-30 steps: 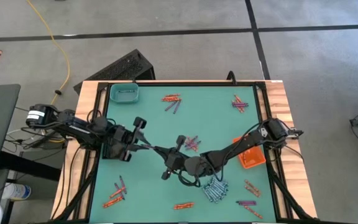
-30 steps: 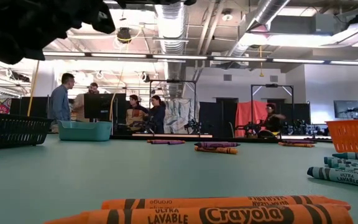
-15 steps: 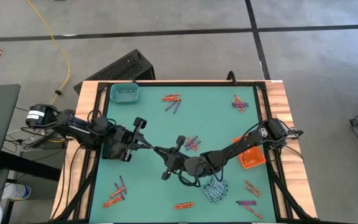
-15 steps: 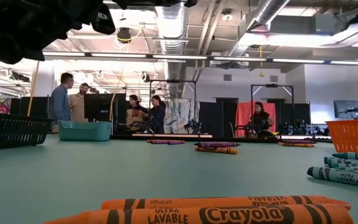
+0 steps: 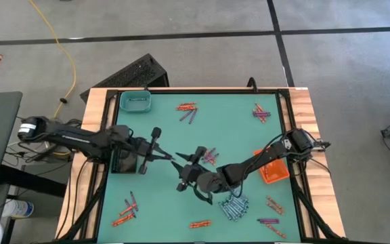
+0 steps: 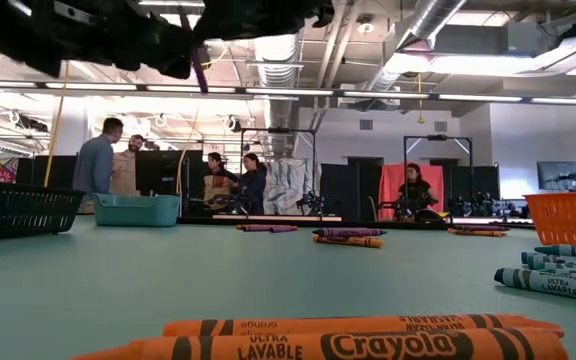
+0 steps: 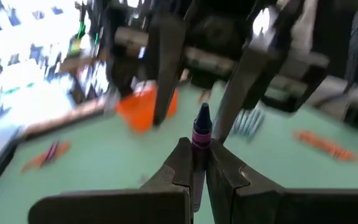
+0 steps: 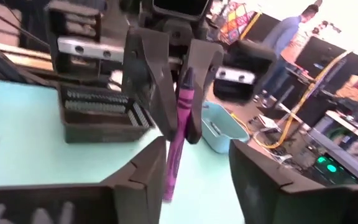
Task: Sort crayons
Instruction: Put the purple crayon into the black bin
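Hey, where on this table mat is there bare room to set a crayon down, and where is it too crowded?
Bare mat lies between the teal tray and the mid-table grippers, and between the bottom-left crayons and the blue-grey crayon pile. Crowded: around the left gripper, shut on a purple crayon, the open right gripper, and the orange tray.

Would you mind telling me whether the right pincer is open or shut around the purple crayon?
Open. The right pincer stands spread, while the left pincer is shut on the purple crayon.

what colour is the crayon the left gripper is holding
Purple; the crayon shows best in the left wrist view, pinched by the left gripper.
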Motion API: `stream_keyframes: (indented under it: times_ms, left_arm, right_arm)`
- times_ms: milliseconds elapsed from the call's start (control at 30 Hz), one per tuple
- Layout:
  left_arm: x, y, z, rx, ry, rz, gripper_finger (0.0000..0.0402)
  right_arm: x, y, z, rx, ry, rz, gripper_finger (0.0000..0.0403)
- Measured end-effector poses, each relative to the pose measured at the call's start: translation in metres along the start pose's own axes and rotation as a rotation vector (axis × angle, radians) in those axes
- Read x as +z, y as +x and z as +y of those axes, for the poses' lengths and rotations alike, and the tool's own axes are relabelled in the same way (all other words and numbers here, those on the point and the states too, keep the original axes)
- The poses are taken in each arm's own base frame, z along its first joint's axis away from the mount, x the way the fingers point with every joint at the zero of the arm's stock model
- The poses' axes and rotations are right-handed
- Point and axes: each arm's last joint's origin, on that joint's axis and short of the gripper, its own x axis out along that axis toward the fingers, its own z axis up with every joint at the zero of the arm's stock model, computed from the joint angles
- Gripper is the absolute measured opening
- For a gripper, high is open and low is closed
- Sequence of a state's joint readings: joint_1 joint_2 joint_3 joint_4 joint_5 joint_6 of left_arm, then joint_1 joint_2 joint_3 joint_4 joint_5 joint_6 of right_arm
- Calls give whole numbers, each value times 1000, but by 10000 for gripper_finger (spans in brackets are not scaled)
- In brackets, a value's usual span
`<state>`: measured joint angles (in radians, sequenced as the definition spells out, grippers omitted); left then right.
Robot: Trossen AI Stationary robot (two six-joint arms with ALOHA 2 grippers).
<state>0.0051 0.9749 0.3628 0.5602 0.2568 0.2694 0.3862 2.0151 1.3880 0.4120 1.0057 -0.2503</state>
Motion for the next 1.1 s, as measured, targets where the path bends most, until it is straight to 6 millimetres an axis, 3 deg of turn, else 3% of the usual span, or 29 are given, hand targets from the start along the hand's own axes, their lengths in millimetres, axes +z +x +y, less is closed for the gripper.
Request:
stream_keyframes:
  times_ms: [267,533,867,1100]
  left_arm:
    - [28,-28,2,102,-26,378,2]
    - [28,-63,-10,169,-220,746,2]
    - [27,-58,-19,184,-306,756,2]
    - [23,-58,-19,276,-499,797,2]
  right_arm:
    - [-11,0,1,-6,-49,71,188]
    - [-28,-3,3,12,-113,178,177]
    - [-31,-8,6,29,-133,199,175]
    - [-32,-8,5,29,-142,203,175]
